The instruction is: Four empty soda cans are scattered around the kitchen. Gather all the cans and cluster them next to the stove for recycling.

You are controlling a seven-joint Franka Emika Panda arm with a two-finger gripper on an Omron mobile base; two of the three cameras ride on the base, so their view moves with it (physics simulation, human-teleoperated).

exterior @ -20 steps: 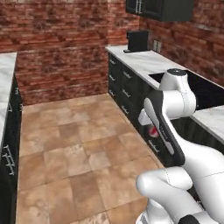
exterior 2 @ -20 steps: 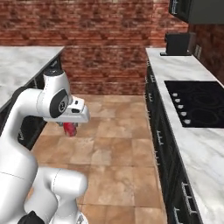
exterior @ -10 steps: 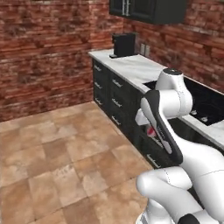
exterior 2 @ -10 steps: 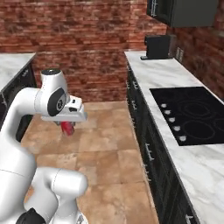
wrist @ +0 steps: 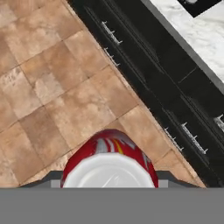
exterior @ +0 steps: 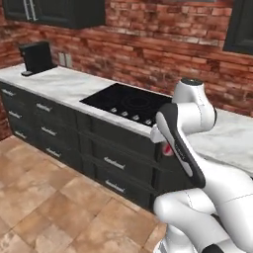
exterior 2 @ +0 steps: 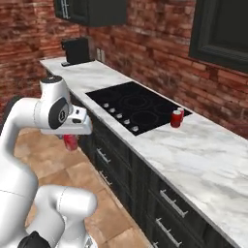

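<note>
The gripper (exterior 2: 71, 138) holds a red soda can (exterior 2: 70, 142) tight over the floor, so it can join the two cans (exterior 2: 177, 117) beside the stove (exterior 2: 133, 105).

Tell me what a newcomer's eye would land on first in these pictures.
First the red soda can held in the claw, out over the tiled floor in front of the dark cabinets. Next, two more red cans standing close together on the marble counter at the far corner of the black stove.
</note>
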